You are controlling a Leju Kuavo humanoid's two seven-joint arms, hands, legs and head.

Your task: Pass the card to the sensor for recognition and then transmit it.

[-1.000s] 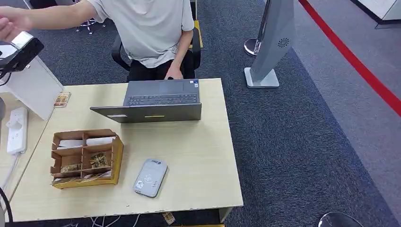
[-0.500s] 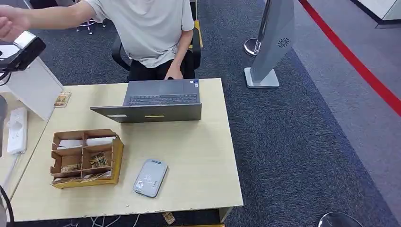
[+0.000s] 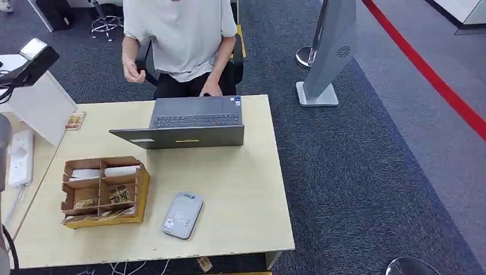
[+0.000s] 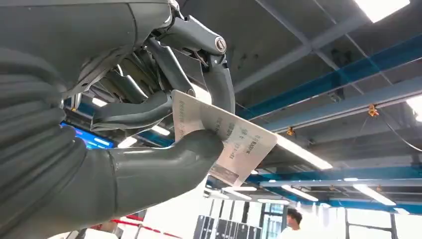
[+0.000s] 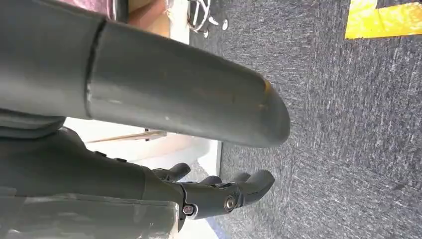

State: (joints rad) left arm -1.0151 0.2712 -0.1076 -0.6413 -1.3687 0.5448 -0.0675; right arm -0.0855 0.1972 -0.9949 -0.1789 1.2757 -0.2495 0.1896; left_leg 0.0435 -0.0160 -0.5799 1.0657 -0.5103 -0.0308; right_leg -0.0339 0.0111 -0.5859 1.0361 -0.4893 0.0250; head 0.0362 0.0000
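My left hand [image 3: 32,64] is raised at the far left, beyond the table's left edge, and grips a white card [image 3: 32,47]. In the left wrist view the printed card [image 4: 239,144] is pinched between the thick thumb and the darker fingers [image 4: 219,84] of the left hand [image 4: 149,124], with its free end sticking out. The grey card sensor [image 3: 182,215] lies flat near the table's front edge, far from the card. My right hand [image 5: 219,191] hangs over the carpet, its fingers loosely apart and holding nothing.
A person in a light shirt [image 3: 180,34] sits behind the open laptop [image 3: 189,123], one hand lowered near the waist. A cardboard divider box [image 3: 103,192] with cards stands left of the sensor. A white power strip [image 3: 20,157] and white board [image 3: 40,106] lie at left.
The person's outstretched arm has pulled back from my raised left hand to their side. My left hand still holds the card and has barely moved.
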